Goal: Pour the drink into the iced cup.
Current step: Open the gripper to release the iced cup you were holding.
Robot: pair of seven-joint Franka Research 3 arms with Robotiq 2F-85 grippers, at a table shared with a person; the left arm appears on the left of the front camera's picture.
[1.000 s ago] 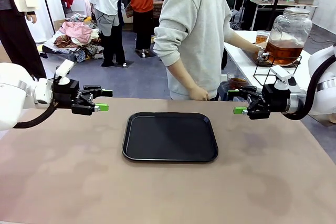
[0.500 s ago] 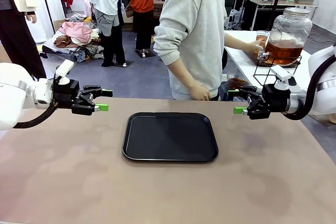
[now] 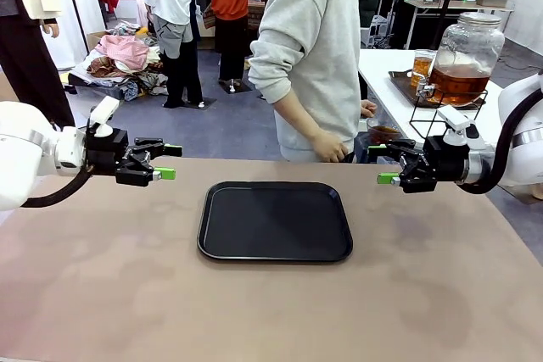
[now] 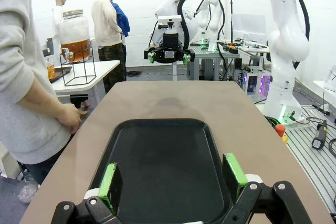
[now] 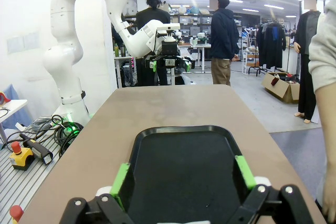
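A black tray point(image 3: 275, 220) is seen lying flat at the middle of the brown table point(image 3: 271, 311), with nothing on it. The left gripper point(image 3: 166, 161) is held above the table to the left of the tray, its jaws spread apart and nothing between the green pads. The right gripper point(image 3: 383, 164) is held likewise to the right of the tray, its jaws also apart and empty. The two grippers are pointed toward each other across the tray, well apart from it.

The drink point(image 3: 458, 84) is found as amber-brown liquid in a large glass jar point(image 3: 465, 54) with a lid and a tap, set on a black wire stand point(image 3: 441, 108) on a white side table point(image 3: 399, 91) beyond the far right corner. A glass point(image 3: 422, 64) of the same colour stands on a dark tray just left of the jar, and a small bowl-like vessel with brown liquid point(image 3: 383, 132) is seen lower, near the right gripper.

A person in a grey sweatshirt point(image 3: 310, 48) is standing at the far side of the table, turned toward the side table, one hand point(image 3: 327, 151) hanging near the table's edge.

In the left wrist view the tray point(image 4: 164, 166) is framed between that gripper's green pads point(image 4: 108, 179), and the jar point(image 4: 75, 36) is seen at far left
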